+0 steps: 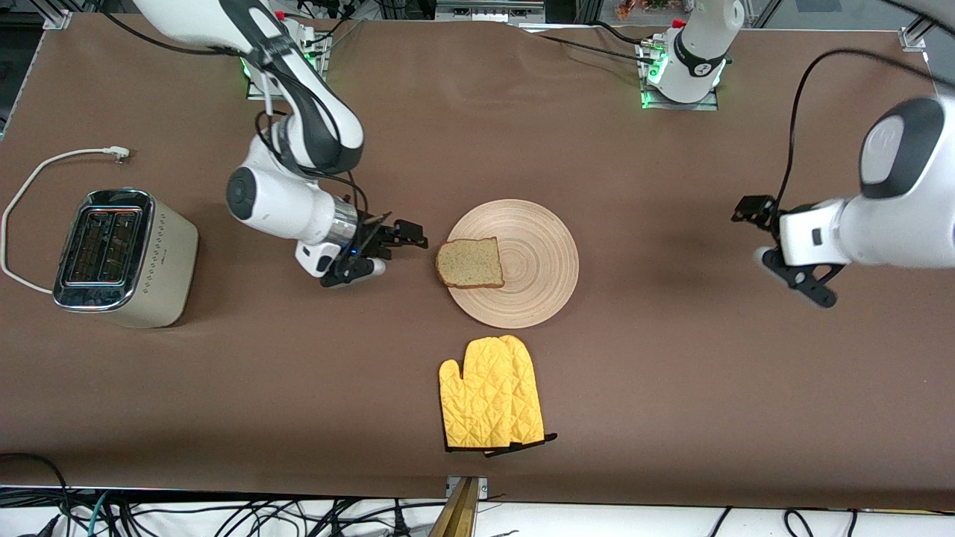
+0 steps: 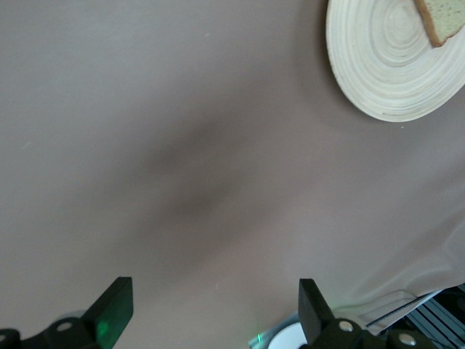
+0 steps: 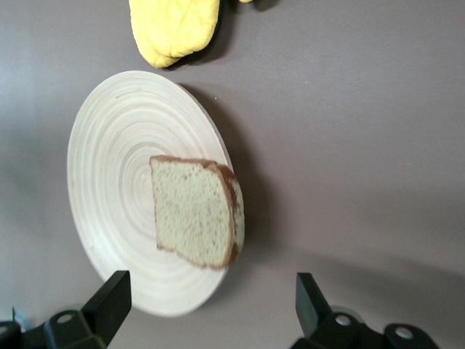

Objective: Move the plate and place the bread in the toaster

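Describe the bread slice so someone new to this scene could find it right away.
Start at the round pale wooden plate in the middle of the brown table, just farther from the front camera than the yellow oven mitt. The bread lies on the plate's edge toward the right arm's end, overhanging the rim. It is the only squarish, speckled, brown-crusted thing there.

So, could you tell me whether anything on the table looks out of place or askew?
Only the bread: it sits off-centre on the plate, its crust overhanging the rim toward the right gripper. The toaster stands upright with both slots empty.
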Controlling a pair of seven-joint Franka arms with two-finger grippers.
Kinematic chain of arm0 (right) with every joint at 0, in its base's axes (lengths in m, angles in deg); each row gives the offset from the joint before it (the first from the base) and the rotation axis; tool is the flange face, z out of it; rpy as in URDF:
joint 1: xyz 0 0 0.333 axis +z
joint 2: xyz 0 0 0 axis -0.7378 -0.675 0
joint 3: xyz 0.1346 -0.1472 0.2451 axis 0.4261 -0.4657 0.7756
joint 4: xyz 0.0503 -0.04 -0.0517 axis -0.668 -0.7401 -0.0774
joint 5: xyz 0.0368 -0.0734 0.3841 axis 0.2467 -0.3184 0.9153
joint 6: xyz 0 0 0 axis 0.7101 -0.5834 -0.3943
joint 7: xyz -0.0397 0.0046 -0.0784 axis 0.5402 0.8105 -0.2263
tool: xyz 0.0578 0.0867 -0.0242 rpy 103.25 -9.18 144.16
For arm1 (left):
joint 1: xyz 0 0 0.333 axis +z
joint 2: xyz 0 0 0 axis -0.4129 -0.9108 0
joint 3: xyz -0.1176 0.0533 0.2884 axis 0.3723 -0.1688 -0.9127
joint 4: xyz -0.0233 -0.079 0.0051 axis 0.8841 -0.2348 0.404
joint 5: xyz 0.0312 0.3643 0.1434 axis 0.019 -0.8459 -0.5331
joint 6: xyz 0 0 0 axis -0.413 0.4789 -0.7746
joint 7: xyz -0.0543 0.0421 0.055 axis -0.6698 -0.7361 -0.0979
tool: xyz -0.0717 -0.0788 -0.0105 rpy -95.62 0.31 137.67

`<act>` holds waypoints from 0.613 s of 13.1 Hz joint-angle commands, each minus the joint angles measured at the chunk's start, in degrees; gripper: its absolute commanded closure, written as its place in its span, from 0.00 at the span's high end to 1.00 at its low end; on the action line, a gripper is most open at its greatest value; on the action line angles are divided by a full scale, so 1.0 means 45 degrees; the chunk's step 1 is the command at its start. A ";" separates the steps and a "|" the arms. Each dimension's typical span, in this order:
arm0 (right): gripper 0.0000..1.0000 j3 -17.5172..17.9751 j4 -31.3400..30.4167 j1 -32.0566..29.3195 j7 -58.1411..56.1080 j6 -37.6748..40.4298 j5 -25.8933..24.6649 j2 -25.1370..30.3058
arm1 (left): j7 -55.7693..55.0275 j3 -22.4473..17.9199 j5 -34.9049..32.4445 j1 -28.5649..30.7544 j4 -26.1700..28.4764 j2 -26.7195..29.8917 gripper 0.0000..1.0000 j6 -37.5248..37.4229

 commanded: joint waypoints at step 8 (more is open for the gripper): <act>0.80 0.1242 0.0308 -0.0137 -0.0143 -0.2931 0.0905 -0.2483 | -0.4319 -0.2207 -0.0303 -0.1908 0.2584 0.4622 1.00 0.1883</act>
